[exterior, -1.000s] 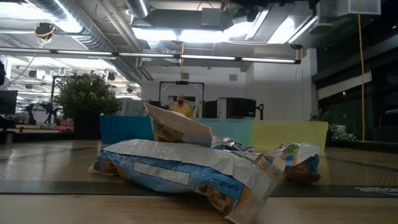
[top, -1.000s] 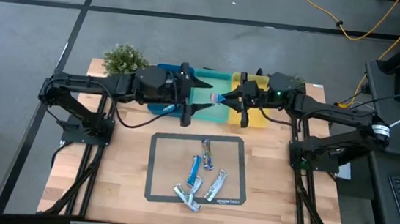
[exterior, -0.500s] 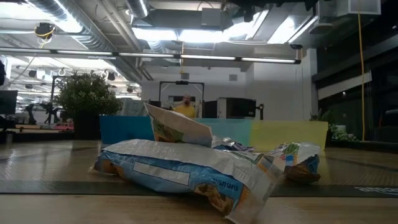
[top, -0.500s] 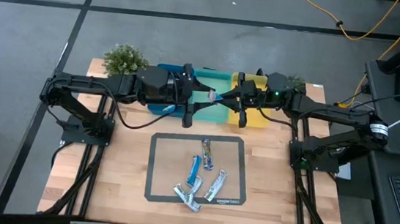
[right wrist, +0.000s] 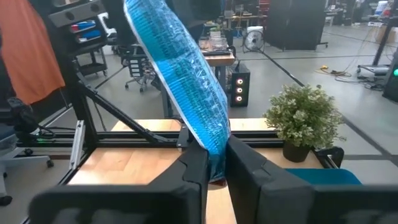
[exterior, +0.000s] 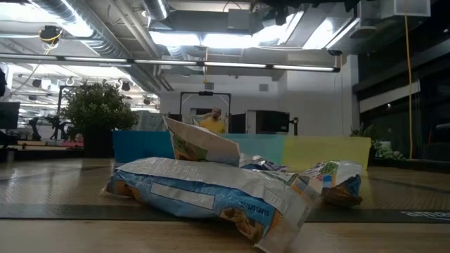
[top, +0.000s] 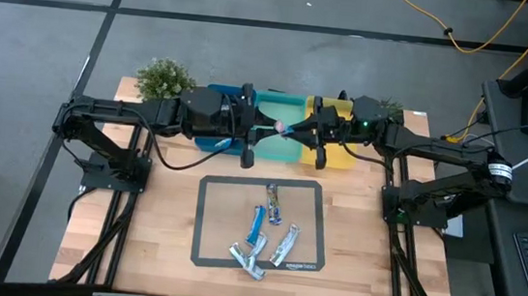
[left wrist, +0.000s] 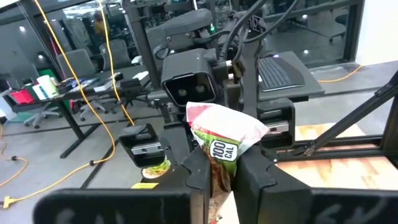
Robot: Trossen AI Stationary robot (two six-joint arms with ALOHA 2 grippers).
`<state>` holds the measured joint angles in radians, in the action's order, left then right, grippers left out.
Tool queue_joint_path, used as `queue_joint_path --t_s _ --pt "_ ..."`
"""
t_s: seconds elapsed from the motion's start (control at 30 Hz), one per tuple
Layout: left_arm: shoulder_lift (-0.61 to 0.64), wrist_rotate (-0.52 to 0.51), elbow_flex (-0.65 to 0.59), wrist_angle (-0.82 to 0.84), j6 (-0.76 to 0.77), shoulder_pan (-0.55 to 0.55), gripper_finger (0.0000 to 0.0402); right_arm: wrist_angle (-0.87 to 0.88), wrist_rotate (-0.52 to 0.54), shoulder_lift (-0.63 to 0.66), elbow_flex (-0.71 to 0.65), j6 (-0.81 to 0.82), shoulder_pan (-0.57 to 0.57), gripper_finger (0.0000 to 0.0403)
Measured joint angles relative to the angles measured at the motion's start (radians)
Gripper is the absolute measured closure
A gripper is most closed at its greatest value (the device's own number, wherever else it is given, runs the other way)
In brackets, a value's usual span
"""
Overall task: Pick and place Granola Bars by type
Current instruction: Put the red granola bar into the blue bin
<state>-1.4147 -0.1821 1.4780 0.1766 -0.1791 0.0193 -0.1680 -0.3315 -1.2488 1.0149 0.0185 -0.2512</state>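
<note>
the left gripper (top: pixel 267 135) hangs above the teal bin (top: pixel 278 150), at the far side of the table (top: pixel 159 225), and the left wrist view shows its fingers (left wrist: pixel 200 171) pressed together on one end of a bar (left wrist: pixel 222 144) with a red and green wrapper. the right gripper (top: pixel 297 129) meets it from the other side, and in the right wrist view its fingers (right wrist: pixel 194 167) are pinched on a blue wrapper (right wrist: pixel 184 84). in the high view both grippers seem to hold the same bar (top: pixel 283 129), each at one end, but i cannot tell this for sure, because the two wrist views show different colours.

if it is one bar between two grips, the danger is clear: when one arm pulls away before the other lets go, the foil can tear, or the bar slips out and falls. it hangs over the middle of the teal bin, with the yellow bin (top: pixel 337 157) just to the right, so a fall could put it in the wrong type. the grip is only on a thin wrapper edge, which is slippery, i think.

the other bars (top: pixel 267 228) lie on the mat (top: pixel 208 222) in the middle, some touching or overlapping. a later grasp there may lift two together or push one off the mat.
</note>
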Motion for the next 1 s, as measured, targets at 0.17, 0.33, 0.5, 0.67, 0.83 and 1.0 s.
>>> queue_joint_path --t_s 0.17,0.33,0.5,0.67,0.83,1.0 --pt "0.000 0.002 0.000 0.006 0.000 -0.001 0.0357 0.002 -0.025 0.017 0.000 -0.001 0.000 0.0289" --pt "0.000 0.001 -0.002 0.009 0.000 -0.001 0.0364 0.032 0.026 0.069 0.000 -0.011 -0.013 0.0187" --pt "0.000 0.001 -0.002 0.010 0.000 -0.001 0.0368 0.171 0.133 0.153 0.000 -0.054 -0.034 0.0118" --pt "0.001 -0.012 -0.002 0.046 0.001 -0.001 0.0362 0.346 0.215 0.240 0.001 -0.067 -0.037 0.0105" --pt "0.001 -0.049 -0.002 0.183 0.054 -0.001 0.0368 0.530 0.234 0.320 0.001 -0.047 -0.037 0.0105" --pt "0.016 -0.074 -0.002 0.362 0.102 0.007 0.0367 0.623 0.234 0.370 0.001 -0.042 -0.031 0.0105"
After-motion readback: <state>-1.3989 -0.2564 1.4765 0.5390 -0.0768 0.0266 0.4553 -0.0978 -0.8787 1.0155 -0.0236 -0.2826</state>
